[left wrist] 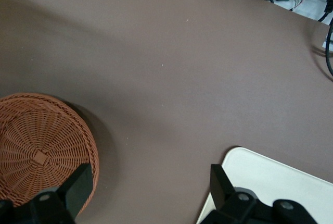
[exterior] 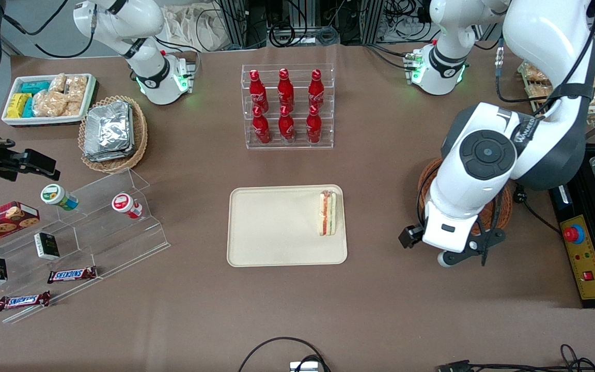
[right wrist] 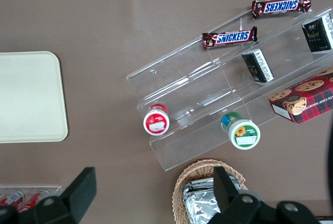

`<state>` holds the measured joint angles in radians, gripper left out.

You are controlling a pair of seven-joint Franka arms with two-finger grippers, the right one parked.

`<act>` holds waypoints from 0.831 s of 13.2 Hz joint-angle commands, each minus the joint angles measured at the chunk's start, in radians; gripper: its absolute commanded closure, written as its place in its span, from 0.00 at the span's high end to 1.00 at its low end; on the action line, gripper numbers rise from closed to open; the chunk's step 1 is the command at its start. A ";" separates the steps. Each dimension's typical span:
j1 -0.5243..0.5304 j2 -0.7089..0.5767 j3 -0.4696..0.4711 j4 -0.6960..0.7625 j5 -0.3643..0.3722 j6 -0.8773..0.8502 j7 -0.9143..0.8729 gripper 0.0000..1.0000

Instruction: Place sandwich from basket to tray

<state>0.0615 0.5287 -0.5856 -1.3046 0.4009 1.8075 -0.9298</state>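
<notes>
Cream tray (exterior: 277, 227) carries the sandwich (exterior: 327, 213) in front view only; wrist view shows the gripper (left wrist: 148, 193), fingers apart, above bare table (left wrist: 171, 62) beside the empty basket (left wrist: 36, 151).

Counts on the table

There were six red bottles (exterior: 286, 106) in the clear rack, two Snickers bars (exterior: 72, 274), two lidded cups (exterior: 59, 197), two small black boxes (exterior: 47, 245), one cookie box (exterior: 0, 220), one sandwich (exterior: 327, 213), one tray (exterior: 271, 227) and two wicker baskets (left wrist: 39, 148).
</notes>
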 commanded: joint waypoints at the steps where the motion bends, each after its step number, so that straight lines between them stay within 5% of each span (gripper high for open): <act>1: 0.006 -0.065 0.035 -0.011 -0.040 -0.046 0.093 1.00; 6: -0.025 -0.232 0.237 -0.133 -0.236 -0.039 0.343 1.00; 11: -0.072 -0.374 0.420 -0.225 -0.349 -0.094 0.621 1.00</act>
<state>0.0171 0.2386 -0.2369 -1.4649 0.0936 1.7477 -0.4171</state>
